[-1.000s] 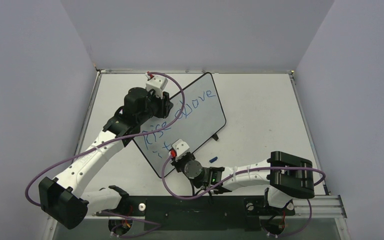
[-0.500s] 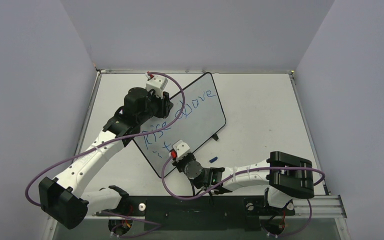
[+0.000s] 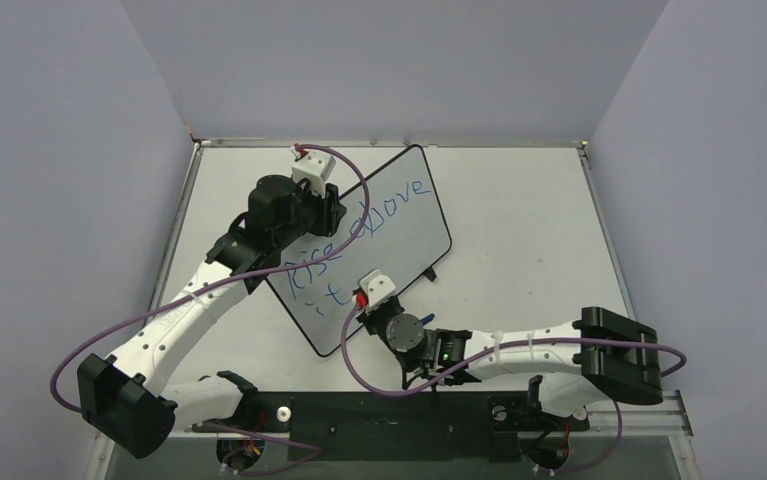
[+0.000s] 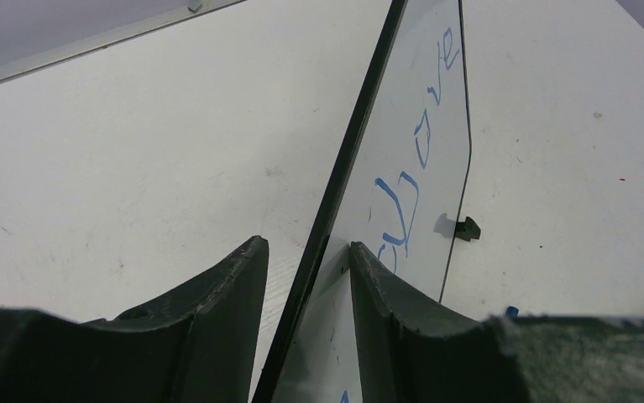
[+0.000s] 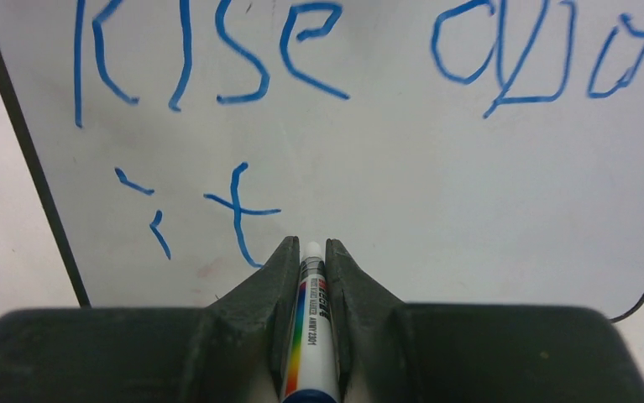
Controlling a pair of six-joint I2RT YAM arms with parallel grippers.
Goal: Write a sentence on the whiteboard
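the right arm has swung its elbow outward and carried the right gripper (image 5: 310, 245) a little rightward along the whiteboard (image 3: 414, 245), which stands tilted mid-table. its fingers are pinched on the marker (image 5: 310, 336), whose tip sits just right of the "t". contact with the board cannot be made out. the sentence (image 3: 351, 232) reads "rise above it" so far, with "all" left to write. the left gripper (image 4: 306, 246) straddles the board's far framed edge, one finger against the face and a gap on the other side; a firm clamp cannot be confirmed. the board looks stiff, light and glossy, likely to slide under pen pressure, so the frame edge is the place to hold.
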